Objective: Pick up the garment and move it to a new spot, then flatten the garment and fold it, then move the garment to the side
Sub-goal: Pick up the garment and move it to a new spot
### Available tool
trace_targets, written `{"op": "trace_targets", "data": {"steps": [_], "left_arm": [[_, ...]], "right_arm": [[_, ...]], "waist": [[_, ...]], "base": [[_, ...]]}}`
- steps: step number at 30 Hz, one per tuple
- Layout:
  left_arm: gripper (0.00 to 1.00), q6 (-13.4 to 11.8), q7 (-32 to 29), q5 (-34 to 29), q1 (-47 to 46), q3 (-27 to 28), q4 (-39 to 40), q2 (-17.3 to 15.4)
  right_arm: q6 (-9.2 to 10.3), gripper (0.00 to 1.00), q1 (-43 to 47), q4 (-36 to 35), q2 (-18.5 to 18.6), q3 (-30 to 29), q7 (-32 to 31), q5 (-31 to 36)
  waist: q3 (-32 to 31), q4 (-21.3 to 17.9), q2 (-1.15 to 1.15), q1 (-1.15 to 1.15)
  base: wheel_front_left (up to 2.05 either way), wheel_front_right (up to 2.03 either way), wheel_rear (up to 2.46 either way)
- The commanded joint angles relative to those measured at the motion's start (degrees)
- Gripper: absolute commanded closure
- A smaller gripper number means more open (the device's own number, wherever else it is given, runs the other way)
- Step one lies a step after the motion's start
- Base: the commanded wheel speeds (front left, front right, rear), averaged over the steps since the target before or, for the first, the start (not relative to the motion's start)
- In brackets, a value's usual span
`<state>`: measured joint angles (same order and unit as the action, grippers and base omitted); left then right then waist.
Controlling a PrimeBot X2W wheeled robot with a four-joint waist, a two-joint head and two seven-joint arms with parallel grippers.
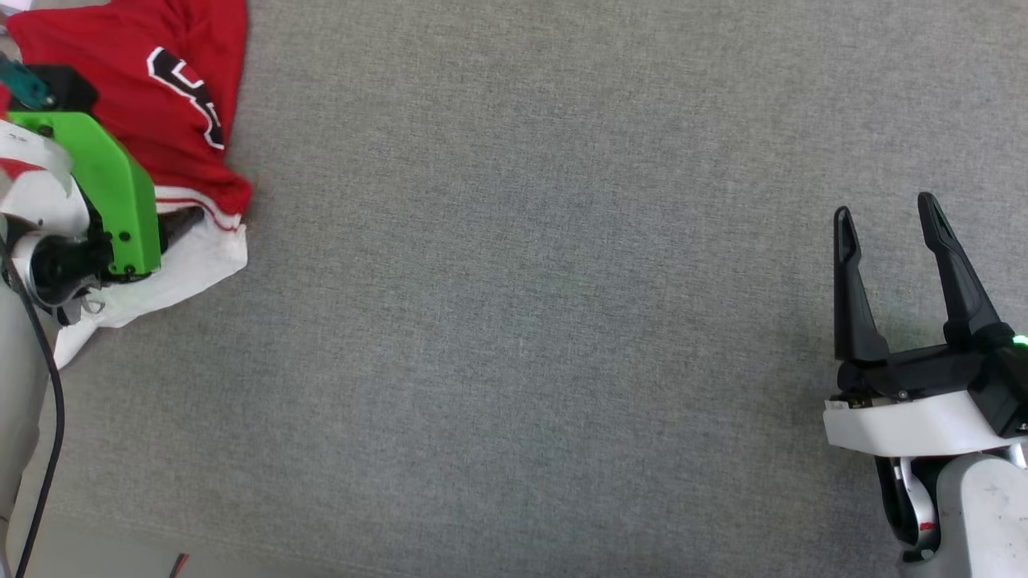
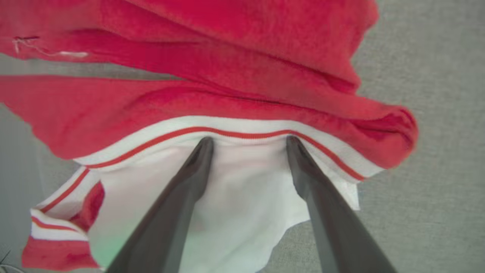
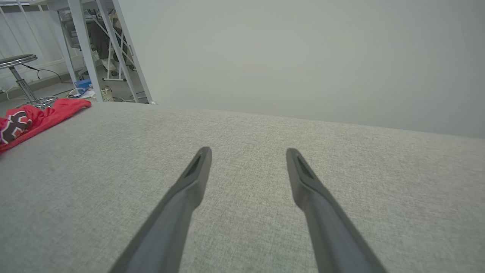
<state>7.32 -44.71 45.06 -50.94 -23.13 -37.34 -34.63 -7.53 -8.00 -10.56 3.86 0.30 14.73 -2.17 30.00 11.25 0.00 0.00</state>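
Observation:
The garment (image 1: 181, 88), a red shirt with a white sleeve and black lettering, lies crumpled at the far left of the grey table. My left arm's green wrist housing (image 1: 108, 197) hangs over its white sleeve. In the left wrist view the left gripper (image 2: 249, 141) is open, its two fingertips hovering above the white sleeve (image 2: 242, 189) just below the red-and-white striped trim (image 2: 227, 131), with nothing pinched between them. The right gripper (image 1: 883, 215) stands open over bare table at the right, far from the garment (image 3: 34, 115).
Grey fabric table surface (image 1: 522, 305) stretches between the two arms. A black cable (image 1: 48, 401) runs down the left edge. Beyond the table's far edge in the right wrist view stand a stool (image 3: 19, 66) and white table legs (image 3: 85, 53).

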Motion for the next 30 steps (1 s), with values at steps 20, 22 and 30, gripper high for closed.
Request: {"op": "trace_targets", "data": {"steps": [20,22,30], "left_arm": [[1.0,0.16,9.11,2.9,-2.54,-13.02,-0.2,-1.34],[1.0,0.16,11.03,2.85,-3.48,-14.16,2.51,-2.46],[1.0,0.16,15.82,2.74,-8.03,-18.49,15.99,-3.94]], "right_arm": [[0.04,0.0,0.42,2.02,-0.45,0.66,0.27,-0.66],[0.04,0.0,1.17,2.25,-0.62,0.44,0.27,-0.9],[0.04,0.0,3.17,3.04,-0.96,0.41,0.27,-3.44]], "waist": [[-6.77,0.96,0.0,0.0],[-8.56,1.33,0.0,0.0],[-14.35,0.52,0.0,0.0]], "base": [[0.0,0.0,0.0],[0.0,0.0,0.0],[0.0,0.0,0.0]]}}
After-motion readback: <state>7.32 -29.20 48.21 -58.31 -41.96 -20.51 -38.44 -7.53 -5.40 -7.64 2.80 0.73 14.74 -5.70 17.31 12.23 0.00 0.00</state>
